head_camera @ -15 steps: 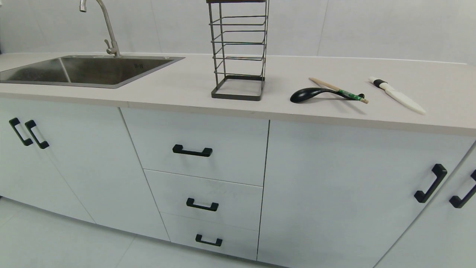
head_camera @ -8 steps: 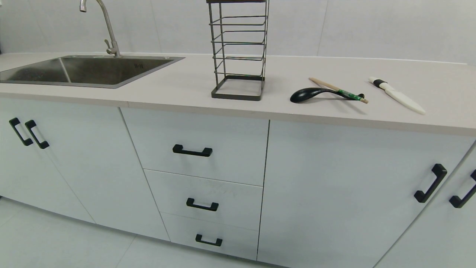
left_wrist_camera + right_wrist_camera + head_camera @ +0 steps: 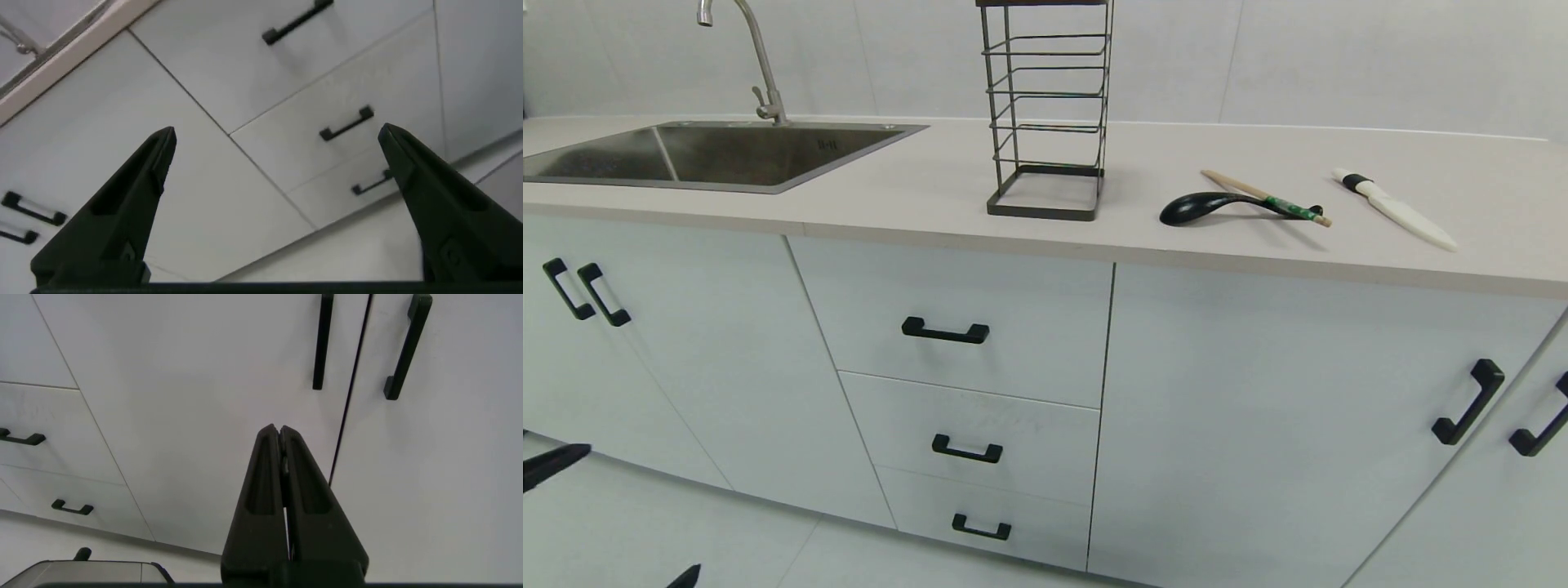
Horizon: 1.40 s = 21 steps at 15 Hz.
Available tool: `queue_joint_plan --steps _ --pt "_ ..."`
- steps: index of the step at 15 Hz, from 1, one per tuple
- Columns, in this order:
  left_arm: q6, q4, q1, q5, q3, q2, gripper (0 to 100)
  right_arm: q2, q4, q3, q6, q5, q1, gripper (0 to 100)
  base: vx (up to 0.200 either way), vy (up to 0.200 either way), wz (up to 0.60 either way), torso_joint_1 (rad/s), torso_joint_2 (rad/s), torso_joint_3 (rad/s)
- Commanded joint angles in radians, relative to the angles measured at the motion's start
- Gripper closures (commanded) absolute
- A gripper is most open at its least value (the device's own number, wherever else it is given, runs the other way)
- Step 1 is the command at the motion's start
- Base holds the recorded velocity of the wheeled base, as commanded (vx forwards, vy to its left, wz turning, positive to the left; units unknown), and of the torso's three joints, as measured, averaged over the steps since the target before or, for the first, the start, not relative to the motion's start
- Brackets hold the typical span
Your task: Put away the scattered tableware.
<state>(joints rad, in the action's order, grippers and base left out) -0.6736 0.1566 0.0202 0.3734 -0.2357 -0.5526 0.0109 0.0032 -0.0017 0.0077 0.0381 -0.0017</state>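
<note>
Here, on the table [image 3: 915, 184], a black spoon [image 3: 1199, 209] lies touching a chopstick [image 3: 1241, 187]. A white knife [image 3: 1401, 212] lies near, right of a wire rack [image 3: 1048, 122]. The left end effector [image 3: 278, 131] is spread wide by drawers [image 3: 368, 82]. The right end effector [image 3: 280, 437] is clenched tight.

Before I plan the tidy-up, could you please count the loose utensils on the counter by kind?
Spoon: 1 (black)
Chopstick: 1 (wooden, green band; could be a pair lying together)
Knife: 1 (white)
Total: 3
</note>
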Motion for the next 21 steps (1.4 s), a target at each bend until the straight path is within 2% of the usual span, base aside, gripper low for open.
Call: queue_joint_plan --steps 1,4,5,6,8,11,12,14,15,17,18,19,21 --pt "-0.09 -0.002 0.01 0.001 0.012 -0.132 0 0.001 0.0 0.0 0.0 0.0 0.0 100 0.0 0.0 0.0 0.0 0.0 0.0" --pt "-0.228 -0.017 0.058 -0.028 0.033 -0.233 0 0.001 0.0 0.0 0.0 0.0 0.0 100 0.0 0.0 0.0 0.0 0.0 0.0" --pt "-0.265 -0.017 0.066 -0.036 0.042 -0.267 0 0.001 0.0 0.0 0.0 0.0 0.0 100 0.0 0.0 0.0 0.0 0.0 0.0" --pt "-0.267 -0.017 0.066 -0.036 0.044 -0.27 0 0.001 0.0 0.0 0.0 0.0 0.0 100 0.0 0.0 0.0 0.0 0.0 0.0" --pt "-0.308 -0.015 0.084 -0.036 0.078 -0.349 0 0.001 0.0 0.0 0.0 0.0 0.0 100 0.0 0.0 0.0 0.0 0.0 0.0" --pt "-0.317 -0.008 0.179 -0.039 0.069 -0.44 0 0.001 0.0 0.0 0.0 0.0 0.0 100 0.0 0.0 0.0 0.0 0.0 0.0" --pt "-0.33 0.001 0.225 -0.05 0.058 -0.489 0 0.001 0.0 0.0 0.0 0.0 0.0 100 0.0 0.0 0.0 0.0 0.0 0.0" --pt "-0.388 0.006 0.297 -0.151 0.016 -0.573 0 0.001 0.0 0.0 0.0 0.0 0.0 100 0.0 0.0 0.0 0.0 0.0 0.0" --pt "-0.408 0.006 0.339 -0.177 -0.005 -0.607 0 0.001 0.0 0.0 0.0 0.0 0.0 100 0.0 0.0 0.0 0.0 0.0 0.0" --pt "-0.412 0.006 0.412 -0.202 -0.048 -0.685 0 0.001 0.0 0.0 0.0 0.0 0.0 100 0.0 0.0 0.0 0.0 0.0 0.0" --pt "-0.414 0.006 0.422 -0.206 -0.054 -0.698 0 0.001 0.0 0.0 0.0 0.0 0.0 100 0.0 0.0 0.0 0.0 0.0 0.0" --pt "-0.416 0.009 0.469 -0.223 -0.08 -0.773 0 0.001 0.0 0.0 0.0 0.0 0.0 100 0.0 0.0 0.0 0.0 0.0 0.0" --pt "-0.416 0.066 0.514 -0.241 -0.089 -0.876 0 0.001 0.0 0.0 0.0 0.0 0.0 100 0.0 0.0 0.0 0.0 0.0 0.0"
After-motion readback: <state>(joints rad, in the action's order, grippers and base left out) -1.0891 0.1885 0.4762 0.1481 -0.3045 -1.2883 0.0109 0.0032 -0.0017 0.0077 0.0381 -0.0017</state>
